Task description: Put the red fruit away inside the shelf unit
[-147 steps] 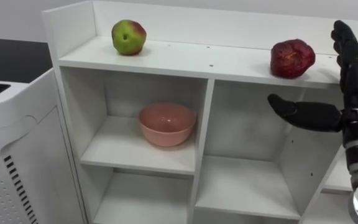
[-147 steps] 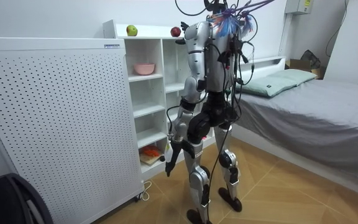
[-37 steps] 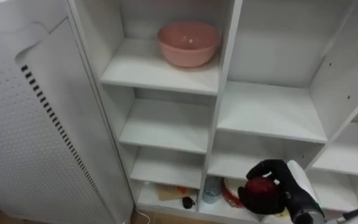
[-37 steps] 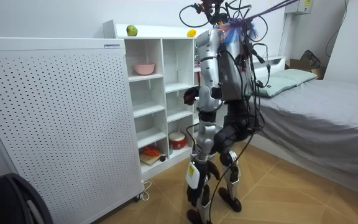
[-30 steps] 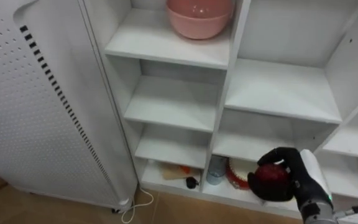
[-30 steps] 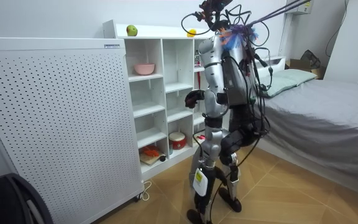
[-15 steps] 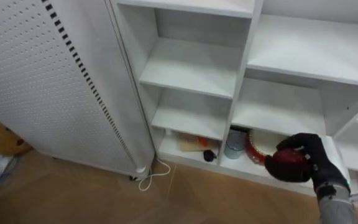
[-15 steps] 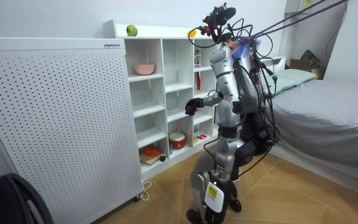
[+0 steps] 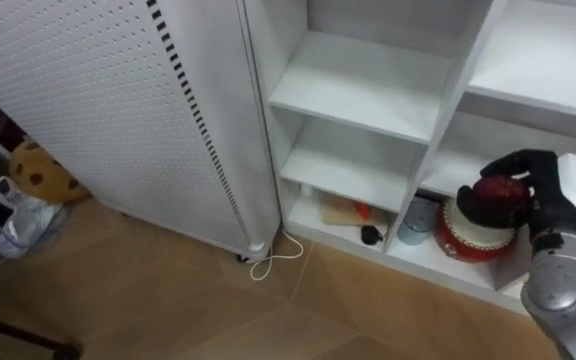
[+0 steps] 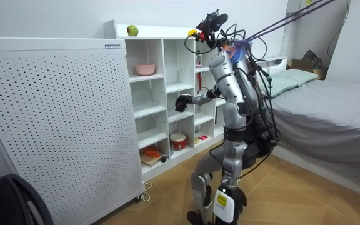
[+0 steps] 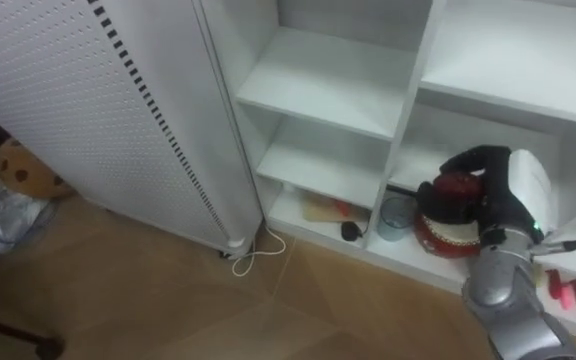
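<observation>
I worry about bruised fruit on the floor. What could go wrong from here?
1. The right hand is curled round the red fruit close to the white shelf unit's divider; a bump on the way in could loosen the grip.
2. The bottom compartment already holds a red round drum and a small greyish container; fruit released there may find little room and roll out onto the floor.

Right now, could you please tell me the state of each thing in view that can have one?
right hand: shut on the red apple.
red apple: held before the closet, not yet set down.
left hand: hangs low beside the leg.
green apple: resting on the closet top.
pink bowl: upright on an upper shelf.
round red drum: standing on the bottom shelf.
</observation>
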`<state>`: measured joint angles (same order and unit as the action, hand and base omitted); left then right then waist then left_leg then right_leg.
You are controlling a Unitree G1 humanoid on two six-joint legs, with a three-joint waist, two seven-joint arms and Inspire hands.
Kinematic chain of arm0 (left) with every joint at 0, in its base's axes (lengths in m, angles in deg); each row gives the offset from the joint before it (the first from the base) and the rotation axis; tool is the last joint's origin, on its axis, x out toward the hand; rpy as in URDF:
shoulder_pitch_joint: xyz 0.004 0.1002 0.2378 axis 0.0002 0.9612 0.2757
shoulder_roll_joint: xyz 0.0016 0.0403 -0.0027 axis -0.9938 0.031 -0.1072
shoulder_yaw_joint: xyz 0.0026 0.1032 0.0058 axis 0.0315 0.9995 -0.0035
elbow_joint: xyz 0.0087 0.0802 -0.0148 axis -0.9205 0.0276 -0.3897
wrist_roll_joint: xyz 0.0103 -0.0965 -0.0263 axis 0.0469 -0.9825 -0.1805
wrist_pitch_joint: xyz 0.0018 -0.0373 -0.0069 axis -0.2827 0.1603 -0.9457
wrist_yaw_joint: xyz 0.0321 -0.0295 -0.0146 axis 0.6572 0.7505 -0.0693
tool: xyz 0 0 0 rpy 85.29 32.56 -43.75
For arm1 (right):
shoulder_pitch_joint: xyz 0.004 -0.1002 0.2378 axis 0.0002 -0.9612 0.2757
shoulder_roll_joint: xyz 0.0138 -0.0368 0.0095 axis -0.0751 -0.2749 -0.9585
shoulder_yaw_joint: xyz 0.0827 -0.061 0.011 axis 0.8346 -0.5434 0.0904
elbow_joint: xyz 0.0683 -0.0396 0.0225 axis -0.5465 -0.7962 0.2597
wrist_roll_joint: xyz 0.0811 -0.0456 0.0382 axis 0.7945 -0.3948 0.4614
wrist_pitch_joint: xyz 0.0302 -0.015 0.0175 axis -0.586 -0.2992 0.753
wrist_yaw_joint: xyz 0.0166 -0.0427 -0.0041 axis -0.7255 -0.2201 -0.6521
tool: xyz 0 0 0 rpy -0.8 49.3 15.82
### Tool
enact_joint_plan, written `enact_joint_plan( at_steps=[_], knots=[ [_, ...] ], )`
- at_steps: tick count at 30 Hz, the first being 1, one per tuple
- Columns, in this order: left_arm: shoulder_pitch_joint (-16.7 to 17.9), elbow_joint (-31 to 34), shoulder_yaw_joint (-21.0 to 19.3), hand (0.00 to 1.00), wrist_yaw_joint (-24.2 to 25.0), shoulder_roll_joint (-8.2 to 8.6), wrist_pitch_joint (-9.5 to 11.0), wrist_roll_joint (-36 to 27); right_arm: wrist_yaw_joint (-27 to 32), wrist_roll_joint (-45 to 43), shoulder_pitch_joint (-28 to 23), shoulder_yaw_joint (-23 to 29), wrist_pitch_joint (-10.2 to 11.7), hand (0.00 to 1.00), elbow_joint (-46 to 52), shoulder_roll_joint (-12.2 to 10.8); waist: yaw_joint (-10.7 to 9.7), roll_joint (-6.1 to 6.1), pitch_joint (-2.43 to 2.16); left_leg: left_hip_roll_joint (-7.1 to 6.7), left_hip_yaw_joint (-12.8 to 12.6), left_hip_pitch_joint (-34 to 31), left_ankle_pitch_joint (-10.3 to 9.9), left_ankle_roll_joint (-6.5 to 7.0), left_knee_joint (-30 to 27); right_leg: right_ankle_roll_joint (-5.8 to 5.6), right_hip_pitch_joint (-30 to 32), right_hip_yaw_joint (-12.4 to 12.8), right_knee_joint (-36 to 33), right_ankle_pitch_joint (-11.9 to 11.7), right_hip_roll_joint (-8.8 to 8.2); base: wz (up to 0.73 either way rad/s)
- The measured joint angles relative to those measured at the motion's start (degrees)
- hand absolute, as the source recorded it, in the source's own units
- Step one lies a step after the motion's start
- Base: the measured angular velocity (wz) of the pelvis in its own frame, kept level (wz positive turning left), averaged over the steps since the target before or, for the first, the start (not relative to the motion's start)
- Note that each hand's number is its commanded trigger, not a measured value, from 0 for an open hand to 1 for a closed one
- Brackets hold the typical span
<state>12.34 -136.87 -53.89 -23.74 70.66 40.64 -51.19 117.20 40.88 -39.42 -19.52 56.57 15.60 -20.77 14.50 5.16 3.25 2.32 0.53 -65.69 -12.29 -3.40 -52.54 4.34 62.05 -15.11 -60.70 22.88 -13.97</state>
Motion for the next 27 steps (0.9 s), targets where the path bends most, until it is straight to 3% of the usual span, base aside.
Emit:
enact_joint_plan(
  at_steps=[4,7,13,17,18,27],
  knots=[
    [1.5,1.8,-0.1,0.00,-0.4,-1.27,-0.7,-0.2,3.8,3.0,3.6,-0.1,-1.6,1.00,0.2,1.7,0.1,0.12,-0.06,0.02,0.0,-1.6,-0.2,0.45,-0.8,-0.06,1.2,-0.1,-0.4,0.1,-0.03,0.00],
    [2.7,3.0,-0.1,0.00,-1.4,-2.24,-1.7,-1.6,7.7,6.4,4.2,-1.3,-2.1,1.00,0.2,1.6,0.1,0.31,-0.09,-0.17,-0.2,-1.7,-0.3,0.96,-1.5,-0.03,1.3,0.0,-1.4,0.7,-0.60,0.06],
    [5.2,3.9,0.0,0.00,-3.7,-3.61,-1.8,-5.1,11.4,13.0,5.6,-4.1,-4.0,1.00,-0.2,1.9,-0.1,0.82,-0.02,-0.80,1.3,-2.6,-0.5,0.17,-2.3,0.27,1.3,-1.2,-2.3,1.4,-1.14,0.08],
    [6.1,4.5,0.0,0.00,-4.6,-4.05,-2.9,-6.8,12.5,16.8,7.1,-5.4,-4.4,1.00,-3.3,2.5,0.1,1.17,0.07,-1.02,1.7,-2.8,-0.4,0.02,-2.4,0.12,1.1,-1.9,-2.4,1.5,-1.63,0.07],
    [6.1,4.5,0.0,0.00,-4.9,-4.12,-3.0,-6.8,12.7,17.3,7.2,-5.7,-4.4,0.00,-3.7,2.6,0.1,1.23,0.08,-1.00,1.6,-2.8,-0.4,0.02,-2.4,0.12,1.1,-1.9,-2.4,1.6,-1.70,0.05],
    [6.2,5.6,-0.2,0.00,-7.8,-5.33,-3.2,-6.7,15.8,25.6,7.3,-6.8,-5.7,0.00,-4.2,3.6,0.1,3.00,0.37,-1.03,2.2,-3.5,-0.5,0.07,-3.5,0.08,1.0,-2.6,-3.4,2.2,-1.92,0.04]
  ],
)
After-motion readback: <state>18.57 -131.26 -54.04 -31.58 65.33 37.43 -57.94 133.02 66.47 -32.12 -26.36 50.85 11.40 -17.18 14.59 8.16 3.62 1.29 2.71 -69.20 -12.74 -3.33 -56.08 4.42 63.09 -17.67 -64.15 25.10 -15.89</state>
